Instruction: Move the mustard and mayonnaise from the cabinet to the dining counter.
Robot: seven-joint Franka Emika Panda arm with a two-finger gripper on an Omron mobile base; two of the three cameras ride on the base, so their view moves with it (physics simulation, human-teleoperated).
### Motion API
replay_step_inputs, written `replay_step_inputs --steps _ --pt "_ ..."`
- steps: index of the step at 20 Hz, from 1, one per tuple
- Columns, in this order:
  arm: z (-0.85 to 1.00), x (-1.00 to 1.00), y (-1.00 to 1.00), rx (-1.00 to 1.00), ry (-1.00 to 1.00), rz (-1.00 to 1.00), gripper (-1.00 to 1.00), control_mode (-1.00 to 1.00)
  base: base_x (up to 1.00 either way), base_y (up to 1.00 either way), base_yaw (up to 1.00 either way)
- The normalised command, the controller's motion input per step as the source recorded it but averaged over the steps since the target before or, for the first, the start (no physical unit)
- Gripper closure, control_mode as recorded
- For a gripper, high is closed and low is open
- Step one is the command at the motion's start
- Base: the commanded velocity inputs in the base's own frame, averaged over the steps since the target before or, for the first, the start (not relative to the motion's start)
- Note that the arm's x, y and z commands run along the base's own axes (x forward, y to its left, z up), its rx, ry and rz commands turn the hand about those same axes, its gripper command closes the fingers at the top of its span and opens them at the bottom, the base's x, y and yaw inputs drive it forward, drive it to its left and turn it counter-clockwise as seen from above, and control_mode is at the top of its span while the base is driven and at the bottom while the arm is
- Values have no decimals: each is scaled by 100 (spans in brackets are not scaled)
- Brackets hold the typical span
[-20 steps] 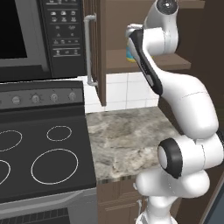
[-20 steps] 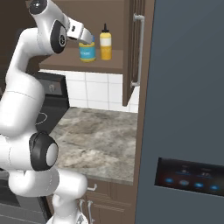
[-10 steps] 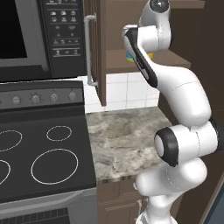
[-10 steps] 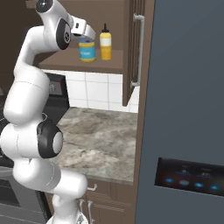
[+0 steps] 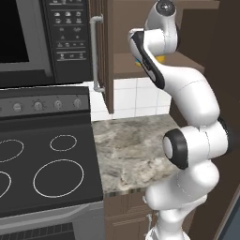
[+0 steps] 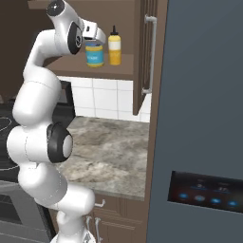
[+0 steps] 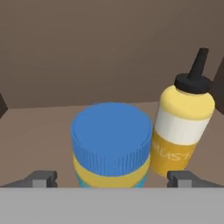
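**Wide-open fingers closing in on the jar, with the bottle crowding the right side**

The fingers [image 7: 112, 178] are standing fully spread and holding nothing, one tip showing at each side of the mayonnaise [image 7: 111, 144] in the hand view. The jar is sitting between them on the cabinet shelf, blue lid facing the camera. The right fingertip [image 7: 180, 176] is lining up just beside the base of the mustard [image 7: 183, 127], which is standing upright close against the jar's right side, a little farther back; whether the two are touching I cannot tell.

That crowding is the main risk. If the hand is pushed farther in on this line, the right fingertip is likely to be nudging the slim bottle, and a tall, narrow bottle like that would probably be tipping over or sliding back on the shelf. The jar also looks nearly as wide as the spread, so a slightly off-centre approach could be shoving it deeper instead of straddling it.

In the right base view the cabinet [image 6: 142, 47] is standing open, and the mayonnaise [image 6: 94, 54] and mustard [image 6: 114, 46] are waiting side by side above the marble countertop [image 6: 111, 152]. A knocked bottle could be dropping onto it. Neither item has yet left for the dining counter.
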Motion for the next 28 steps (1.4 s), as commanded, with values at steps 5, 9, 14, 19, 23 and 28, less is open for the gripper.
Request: replay_step_inputs --steps 5,9,14,19,23,28 --pt "0 24 0 0 0 0 -100 -100 0 0 0" --pt "0 10 0 0 1 0 -100 -100 0 0 0" --pt "-1 13 0 0 0 0 -100 -100 0 0 0" --pt "-3 7 0 0 0 0 -100 -100 0 0 0" --pt "0 4 0 0 0 0 -100 -100 0 0 0" --pt "-5 0 0 0 0 0 -100 -100 0 0 0"
